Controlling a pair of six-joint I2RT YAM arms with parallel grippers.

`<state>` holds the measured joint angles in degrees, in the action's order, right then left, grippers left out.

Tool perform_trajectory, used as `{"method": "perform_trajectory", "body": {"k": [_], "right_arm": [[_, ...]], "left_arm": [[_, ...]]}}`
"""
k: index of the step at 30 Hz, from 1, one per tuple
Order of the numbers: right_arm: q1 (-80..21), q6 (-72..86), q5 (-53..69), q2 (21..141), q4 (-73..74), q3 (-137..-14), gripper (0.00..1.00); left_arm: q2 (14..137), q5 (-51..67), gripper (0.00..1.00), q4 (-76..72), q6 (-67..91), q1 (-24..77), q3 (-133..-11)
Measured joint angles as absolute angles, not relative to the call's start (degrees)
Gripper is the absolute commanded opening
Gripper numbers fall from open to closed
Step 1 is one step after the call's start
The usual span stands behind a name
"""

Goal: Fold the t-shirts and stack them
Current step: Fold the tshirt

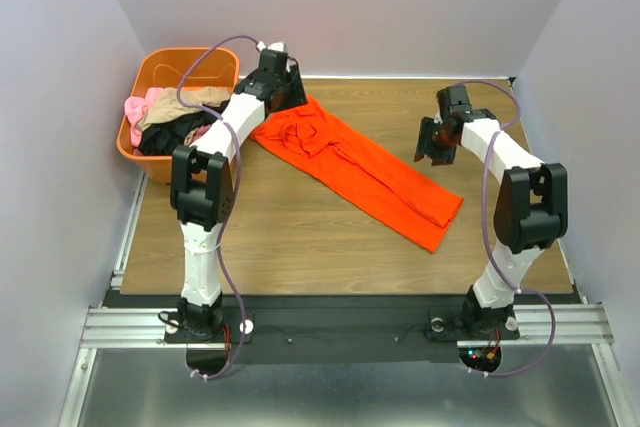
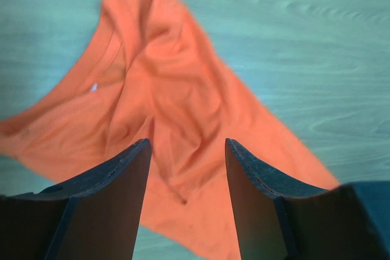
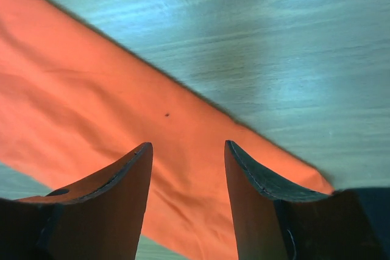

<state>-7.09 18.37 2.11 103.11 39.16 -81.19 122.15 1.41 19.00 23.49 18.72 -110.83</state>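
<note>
The light wooden table [image 1: 300, 237] fills the middle of the cell. Across it, slanting from far left towards near right, lies a bright orange-red short-sleeved cotton tee [image 1: 360, 167], stretched into a long rumpled band with its collar end at the far left. A rigid orange plastic tub [image 1: 160, 67] sits at the far left corner, holding a heap of pink [image 1: 140, 107], tan [image 1: 185, 102] and black [image 1: 175, 135] garments. The left gripper [image 1: 285, 87] hangs over the tee's collar end, fingers spread with nothing between them. The right gripper [image 1: 437, 142] hovers just beside the tee's straight far edge, likewise spread wide and holding nothing.
</note>
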Motion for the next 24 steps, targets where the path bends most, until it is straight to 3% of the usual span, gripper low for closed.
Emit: {"method": "perform_trajectory", "body": {"k": [9,24], "right_arm": [[-7.1,16.2,2.5,108.5,38.1,-76.2,0.56],[-6.8,16.9,9.2,103.9,32.8,-67.3,0.56]], "left_arm": [[126.5,1.4,0.63,21.6,25.6,18.7,-99.8],[136.4,1.3,0.63,23.4,24.5,19.1,-115.1]]}}
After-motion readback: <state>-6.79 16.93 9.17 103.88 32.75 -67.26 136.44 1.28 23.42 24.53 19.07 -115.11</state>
